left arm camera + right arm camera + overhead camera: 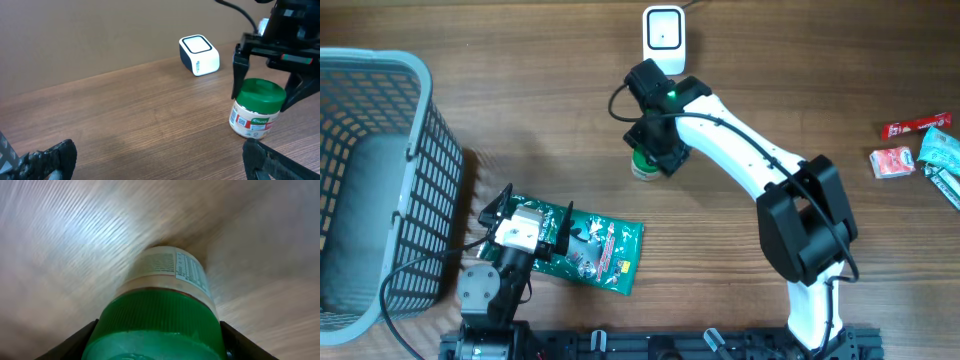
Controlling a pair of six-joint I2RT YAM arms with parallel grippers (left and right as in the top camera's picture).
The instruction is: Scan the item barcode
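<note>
A small jar (pixel 643 166) with a green ribbed lid and a white label is tilted in my right gripper's fingers, just in front of the white barcode scanner (pixel 663 33). My right gripper (pixel 655 150) is over it, and its fingers press both sides of the lid (pixel 157 325). The left wrist view shows the jar (pixel 252 117) with the black fingers on either side of its lid, and the scanner (pixel 199 54) behind it. My left gripper (pixel 157 160) stands wide open with nothing in it, raised above the table's front left (pixel 530 212).
A grey wire basket (pixel 420 150) fills the left side. A green snack packet (pixel 605 250) lies flat beside and partly under the left gripper. Red packets (pixel 895 160) and a teal one (pixel 942 150) lie at the far right edge.
</note>
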